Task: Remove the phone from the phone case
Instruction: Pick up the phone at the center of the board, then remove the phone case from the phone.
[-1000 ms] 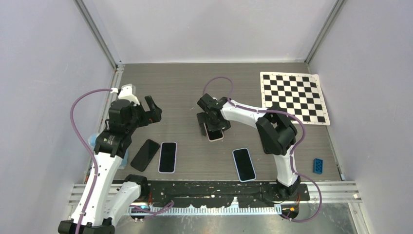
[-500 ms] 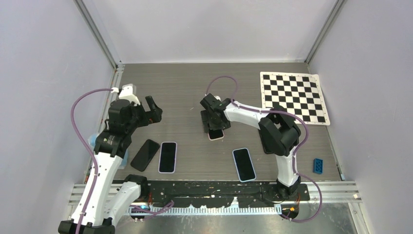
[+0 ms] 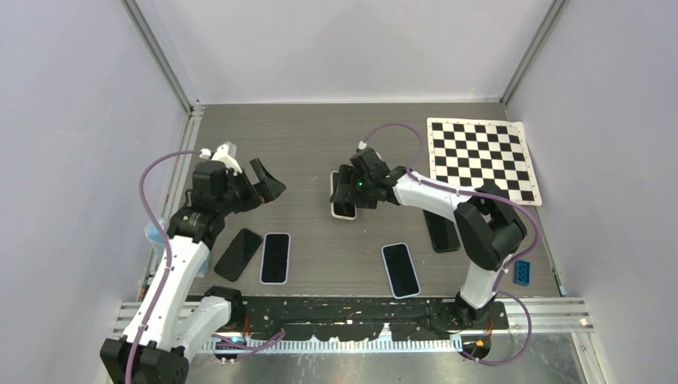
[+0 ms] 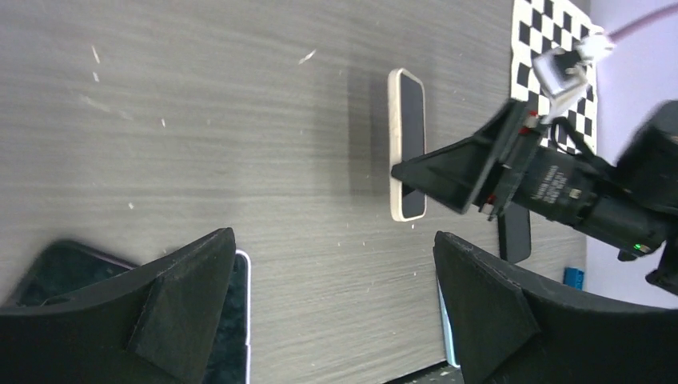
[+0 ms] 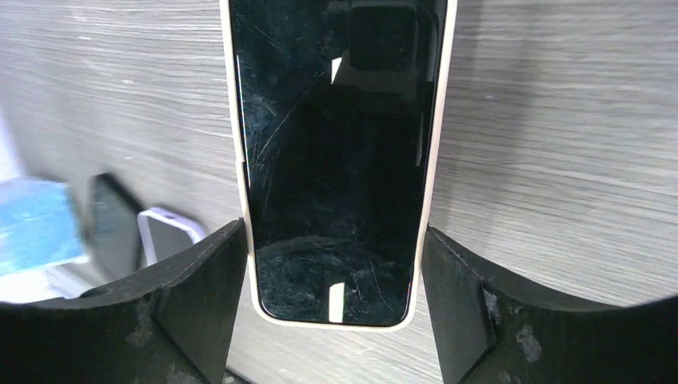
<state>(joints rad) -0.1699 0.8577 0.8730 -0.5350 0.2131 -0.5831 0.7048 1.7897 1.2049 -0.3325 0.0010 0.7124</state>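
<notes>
A phone in a cream case (image 3: 343, 210) is held just above the middle of the table, screen up. My right gripper (image 3: 346, 192) is over its middle. In the right wrist view the fingers (image 5: 192, 296) press on both long edges of the cased phone (image 5: 336, 144), so the right gripper (image 5: 332, 240) is shut on it. The left wrist view shows the same phone (image 4: 409, 120), with the right arm (image 4: 576, 192) reaching over its lower part. My left gripper (image 3: 266, 182) is open and empty, held above the table to the left of the phone; it also shows in its own view (image 4: 332, 256).
A bare black phone (image 3: 238, 254) and a lilac-cased phone (image 3: 275, 258) lie at front left. A light-blue-cased phone (image 3: 400, 270) lies at front centre and a black phone (image 3: 441, 230) beside the right arm. A checkerboard (image 3: 482, 158) lies back right, a blue brick (image 3: 523, 271) front right.
My right gripper has swung round and drawn the cream-cased phone back and a little left. The right arm shifted and uncovered a black phone. My left gripper moved slightly right and down.
</notes>
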